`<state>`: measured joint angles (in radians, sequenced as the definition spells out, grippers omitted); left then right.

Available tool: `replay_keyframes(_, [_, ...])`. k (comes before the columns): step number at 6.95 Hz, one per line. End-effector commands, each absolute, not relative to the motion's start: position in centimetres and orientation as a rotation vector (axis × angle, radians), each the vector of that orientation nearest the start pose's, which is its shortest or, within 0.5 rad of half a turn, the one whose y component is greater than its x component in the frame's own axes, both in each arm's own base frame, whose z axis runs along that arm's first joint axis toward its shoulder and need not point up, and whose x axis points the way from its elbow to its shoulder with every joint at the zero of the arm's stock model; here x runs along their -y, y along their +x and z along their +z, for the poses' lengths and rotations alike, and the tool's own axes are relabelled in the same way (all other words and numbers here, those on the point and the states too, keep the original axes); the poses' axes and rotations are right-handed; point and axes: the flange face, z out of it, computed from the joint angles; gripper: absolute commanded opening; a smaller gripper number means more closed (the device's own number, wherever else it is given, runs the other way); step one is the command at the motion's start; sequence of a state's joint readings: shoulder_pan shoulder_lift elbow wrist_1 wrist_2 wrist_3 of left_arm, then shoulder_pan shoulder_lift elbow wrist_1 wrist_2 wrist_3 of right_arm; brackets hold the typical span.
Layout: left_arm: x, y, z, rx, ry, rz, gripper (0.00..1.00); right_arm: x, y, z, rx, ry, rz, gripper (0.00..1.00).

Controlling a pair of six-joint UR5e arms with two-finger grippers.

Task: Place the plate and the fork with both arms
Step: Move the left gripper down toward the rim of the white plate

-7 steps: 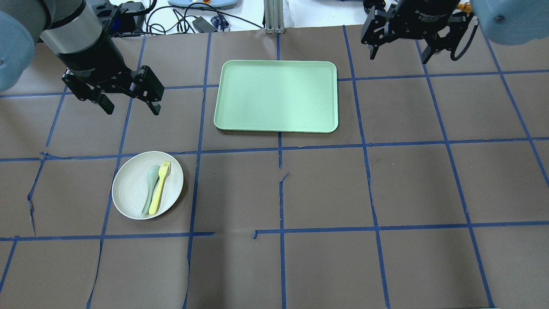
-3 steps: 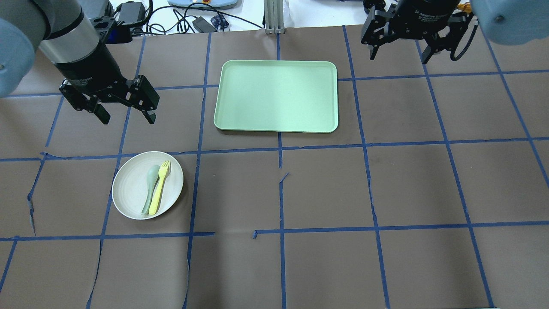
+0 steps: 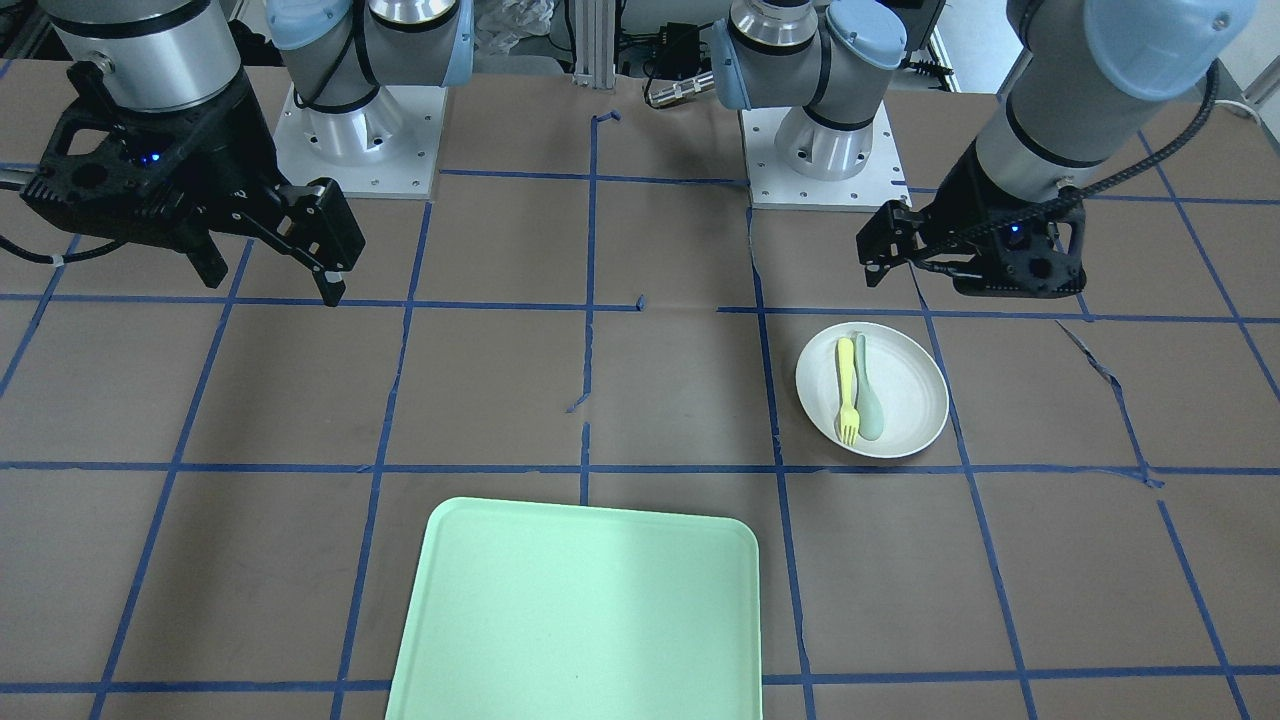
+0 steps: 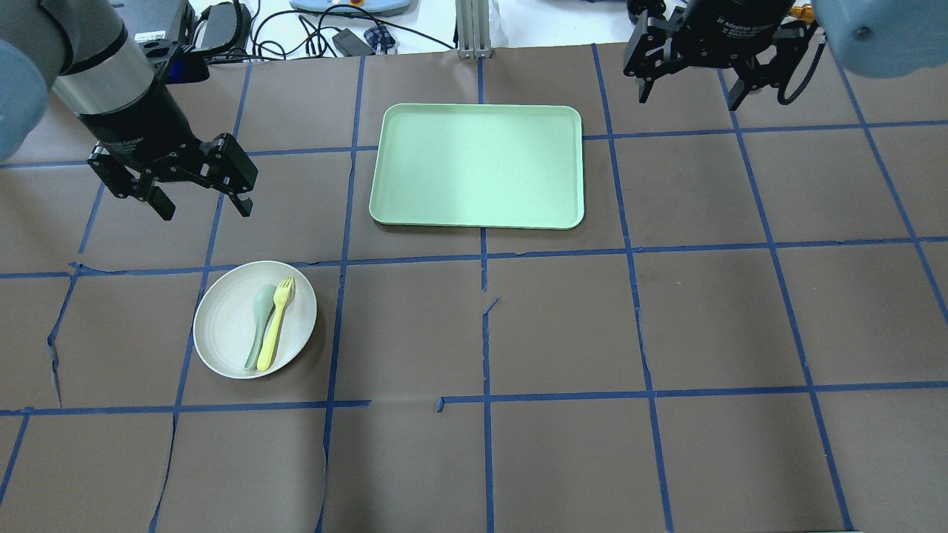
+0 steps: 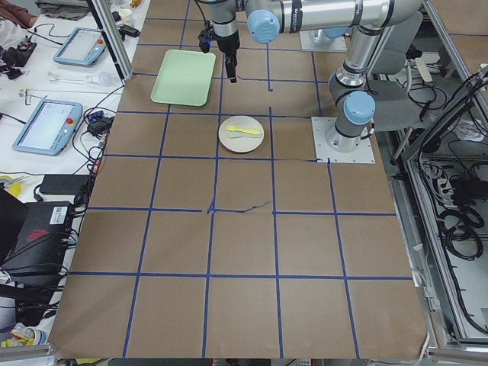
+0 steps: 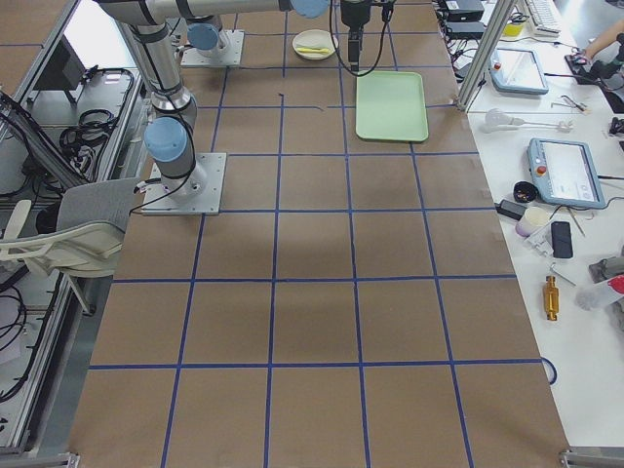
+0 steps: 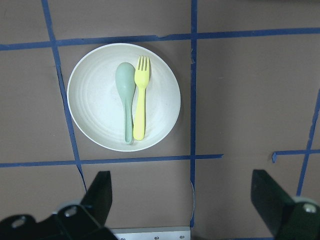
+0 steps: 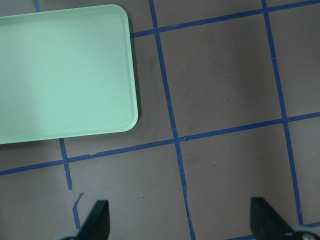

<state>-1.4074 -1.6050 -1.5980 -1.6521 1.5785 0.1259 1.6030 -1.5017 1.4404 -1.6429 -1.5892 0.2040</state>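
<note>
Plate point(image 7: 95, 112) with fork point(image 7: 140, 107) shows in left wrist view, tray point(image 8: 60, 75) in right.

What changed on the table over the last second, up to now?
The left gripper, open and empty, moved to the robot's left and nearer the plate, without reaching it. Nothing was taken hold of or let go. The right gripper, also open, the plate, fork, spoon and tray stayed put.

It was a robotics lab: a tabletop point(image 4: 726, 318) papered brown and gridded in blue tape point(image 4: 703, 246), two arms point(image 3: 820, 50) bolted to steel base plates point(image 3: 420, 170), teach pendants point(image 5: 46, 126) on a white side bench point(image 5: 61, 90), coiled cables point(image 5: 456, 223) alongside.
</note>
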Motion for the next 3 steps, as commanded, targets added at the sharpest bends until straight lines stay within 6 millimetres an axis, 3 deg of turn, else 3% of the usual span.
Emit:
replay_keyframes(1, [50.8, 3.1, 43.6, -3.154, -0.270, 0.269, 1.00, 52.8, 14.9, 52.5, -3.125, 0.271, -0.212, 1.00])
replay_keyframes(2, [50.2, 6.0, 41.6, -3.187, -0.254, 0.322, 1.00, 52.8, 14.9, 52.5, -3.125, 0.271, -0.212, 1.00])
replay_keyframes(3, [49.4, 7.4, 38.7, -3.208, -0.204, 0.371, 1.00, 52.8, 14.9, 52.5, -3.125, 0.271, -0.212, 1.00])
